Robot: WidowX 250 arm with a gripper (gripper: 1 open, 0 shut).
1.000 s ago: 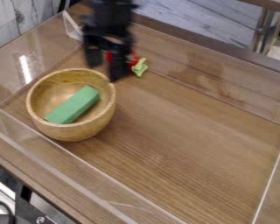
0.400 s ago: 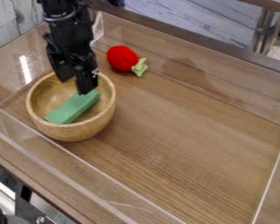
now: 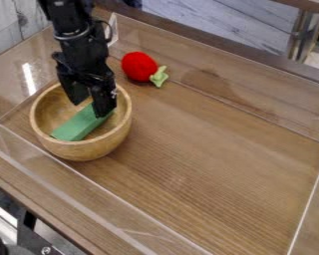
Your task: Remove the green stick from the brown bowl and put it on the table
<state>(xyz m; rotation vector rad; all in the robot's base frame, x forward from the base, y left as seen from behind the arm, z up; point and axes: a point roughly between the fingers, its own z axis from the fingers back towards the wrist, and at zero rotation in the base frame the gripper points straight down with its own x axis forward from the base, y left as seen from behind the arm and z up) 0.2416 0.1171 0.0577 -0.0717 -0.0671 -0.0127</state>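
The green stick lies slanted inside the brown bowl at the left of the table. My black gripper points straight down into the bowl. It is open, with its fingers straddling the stick's upper end. That end of the stick is partly hidden behind the fingers. I cannot tell whether the fingers touch the stick.
A red strawberry toy with a small green leaf lies behind the bowl to the right. Low clear acrylic walls edge the tabletop. Bare wood stretches right of the bowl.
The gripper has moved left from beside the strawberry toy and come down into the bowl over the green stick. It stayed open. The stick and bowl have not moved.
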